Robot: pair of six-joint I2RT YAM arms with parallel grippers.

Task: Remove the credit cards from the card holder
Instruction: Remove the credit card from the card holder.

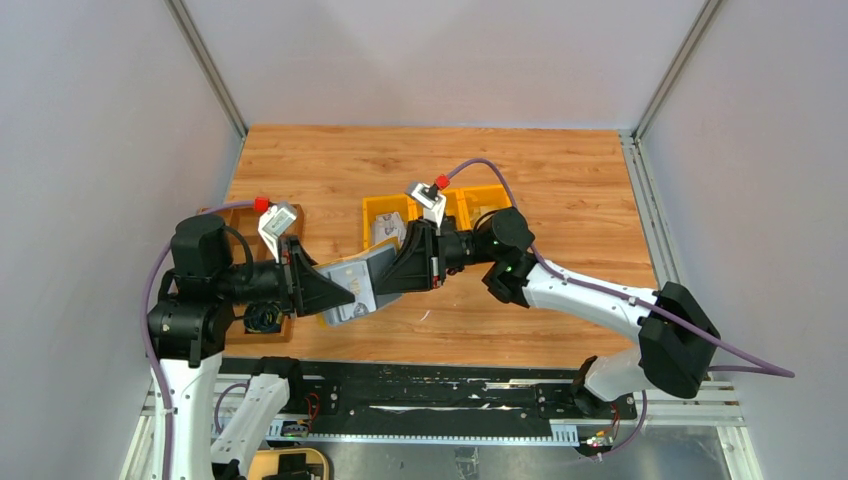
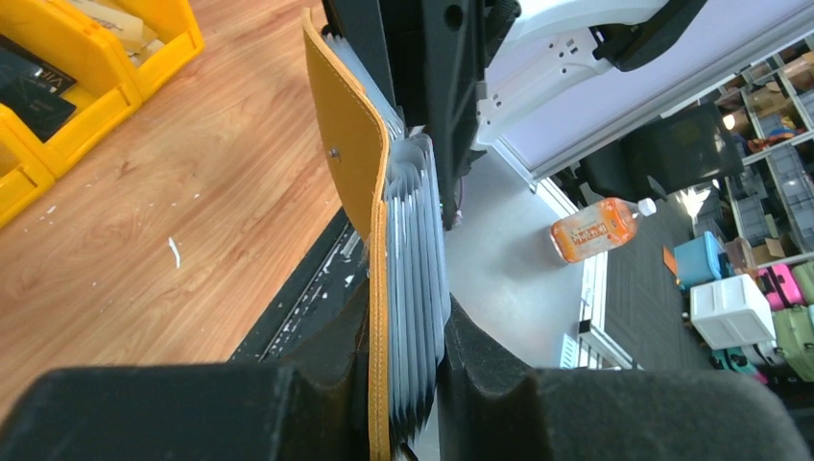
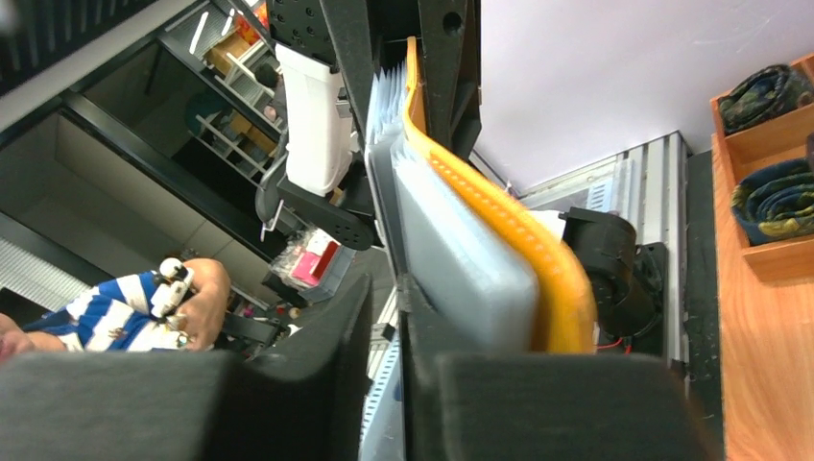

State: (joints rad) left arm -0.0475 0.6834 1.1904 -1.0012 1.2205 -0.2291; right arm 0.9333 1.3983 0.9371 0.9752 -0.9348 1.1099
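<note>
The mustard-yellow card holder [image 1: 352,286] hangs open in the air above the table's near edge, between both arms. My left gripper [image 1: 335,290] is shut on it. In the left wrist view the yellow cover [image 2: 350,144], with its silver stud, and the fanned grey pockets [image 2: 413,240] sit clamped between my left gripper's [image 2: 408,322] fingers. My right gripper [image 1: 392,280] meets the holder from the right. In the right wrist view my right gripper [image 3: 387,288] has a narrow gap between its jaws. A thin grey leaf edge runs into that gap. The holder's pockets [image 3: 451,240] and cover [image 3: 504,226] lie beside one finger. No loose card shows.
Yellow bins [image 1: 385,215] stand behind the grippers at mid-table and also show in the left wrist view [image 2: 58,96]. A brown compartment tray [image 1: 240,222] sits at the left and also shows in the right wrist view [image 3: 768,192]. An orange bottle [image 2: 595,229] stands on a grey surface beyond the table.
</note>
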